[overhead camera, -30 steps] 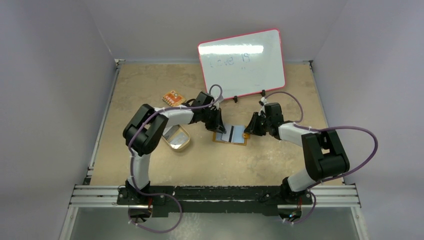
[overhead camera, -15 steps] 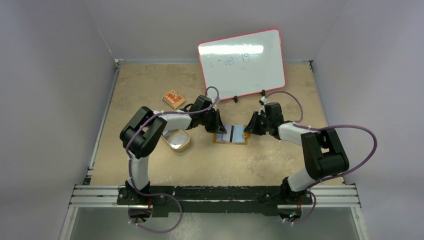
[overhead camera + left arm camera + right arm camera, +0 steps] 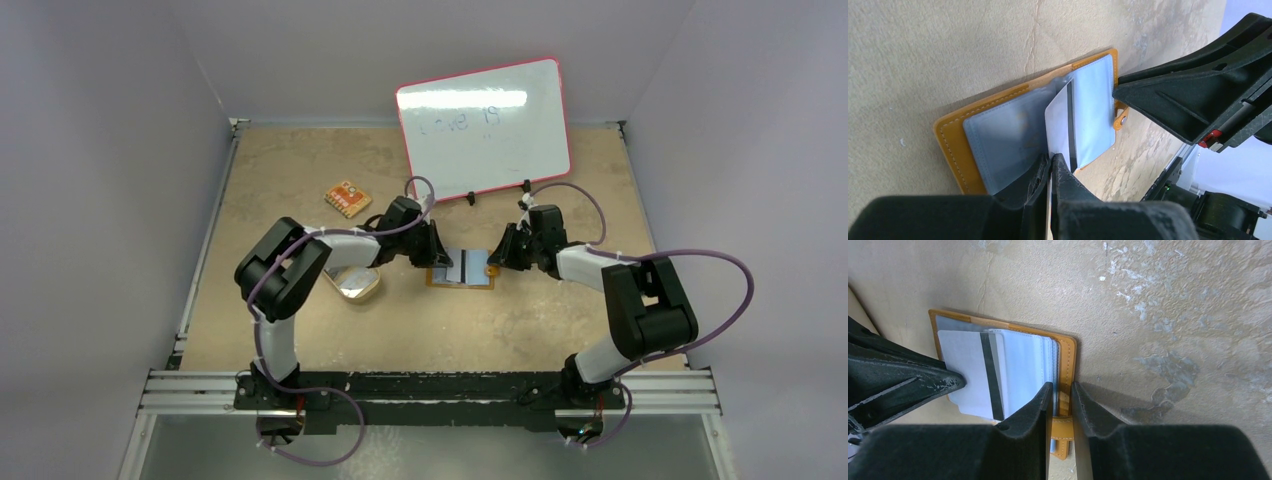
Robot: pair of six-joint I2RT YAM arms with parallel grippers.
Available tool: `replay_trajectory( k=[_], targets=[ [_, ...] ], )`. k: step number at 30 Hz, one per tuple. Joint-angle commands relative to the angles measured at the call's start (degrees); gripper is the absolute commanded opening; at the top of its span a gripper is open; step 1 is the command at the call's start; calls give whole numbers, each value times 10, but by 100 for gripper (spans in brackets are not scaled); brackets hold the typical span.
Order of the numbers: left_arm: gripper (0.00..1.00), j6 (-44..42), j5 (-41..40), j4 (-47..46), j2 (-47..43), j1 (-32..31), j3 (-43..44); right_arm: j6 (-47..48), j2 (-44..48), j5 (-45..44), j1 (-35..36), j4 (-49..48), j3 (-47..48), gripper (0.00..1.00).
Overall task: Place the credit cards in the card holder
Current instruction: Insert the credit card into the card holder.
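The card holder [image 3: 478, 270] is lying open on the table [image 3: 520, 320]. A credit card [image 3: 1058, 125] is standing over the holder's middle fold, pinched by the left gripper [image 3: 1050, 162], which is reaching in from the holder's left. The right gripper [image 3: 1062, 390] is clamping the holder's right edge. The dish [image 3: 352, 283] is sitting well left of the holder. The flat piece [image 3: 347, 198] is lying behind and left of the holder, and the whiteboard [image 3: 483, 127] is standing behind it.

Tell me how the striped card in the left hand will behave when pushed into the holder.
The card is probably stiff: it juts flat and unbent from the pinch of the left hand. Thin and glossy, it may slip sideways. The sleeves of the card holder look floppy and may buckle.
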State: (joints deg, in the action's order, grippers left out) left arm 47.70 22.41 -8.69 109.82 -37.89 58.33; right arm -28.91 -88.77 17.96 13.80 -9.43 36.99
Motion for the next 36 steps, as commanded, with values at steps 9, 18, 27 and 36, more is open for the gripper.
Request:
replay_trajectory(
  k=[9,18,27,36],
  targets=[
    [16,27,-39,-38,-12,-30,-7,-7,-2,30,4,7,-9,22],
    [31,5,-72,3,-34,-29,12,2,25,7,5,40,4,25],
    [31,-18,-147,73,-59,-37,27,-3,8,32,5,13,-2,24],
    [33,3,-168,94,-85,-38,32,-5,4,39,5,1,-8,23]
  ],
)
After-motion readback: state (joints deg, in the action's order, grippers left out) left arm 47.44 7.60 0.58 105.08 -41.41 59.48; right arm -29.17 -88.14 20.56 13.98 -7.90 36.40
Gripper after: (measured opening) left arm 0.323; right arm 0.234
